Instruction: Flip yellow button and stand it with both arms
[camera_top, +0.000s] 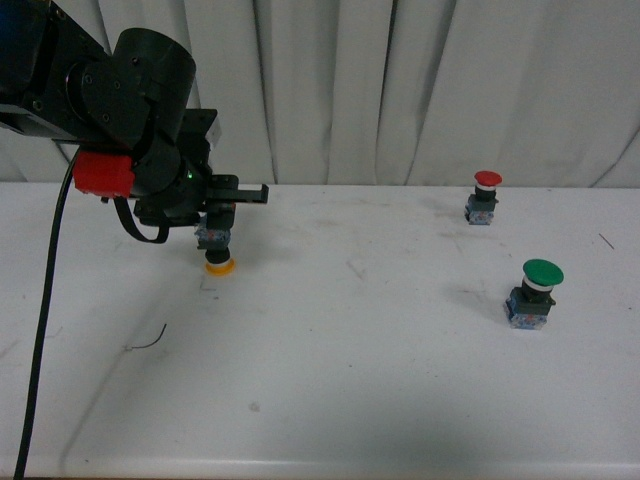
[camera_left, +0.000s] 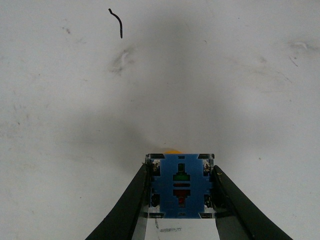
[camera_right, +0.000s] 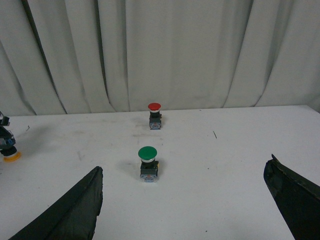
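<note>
The left arm (camera_top: 130, 110) reaches in from the upper left of the front view. It is big and black, with a red part (camera_top: 103, 172) on its side and a black cable (camera_top: 45, 320) hanging down the left edge. It bends down toward the white table (camera_top: 350, 390). The left gripper (camera_top: 214, 232) points down and is closed tight on the yellow button (camera_top: 221, 265). In the left wrist view, the two black fingers (camera_left: 132, 202) press on both sides of the button's blue block.

The button is left of the middle in the front view. It is upside down. Its round yellow cap is at the bottom, near the table, and its blue block is on top. I cannot tell if the cap touches the table.

The right gripper (camera_right: 182, 205) shows only in the right wrist view. Its fingers are spread far apart and hold nothing.

At the right of the front view, a red button (camera_top: 486, 196) and a green button (camera_top: 535, 293) stand upright, far from the yellow one. A thin black scrap (camera_top: 150, 340) lies at the lower left.
</note>
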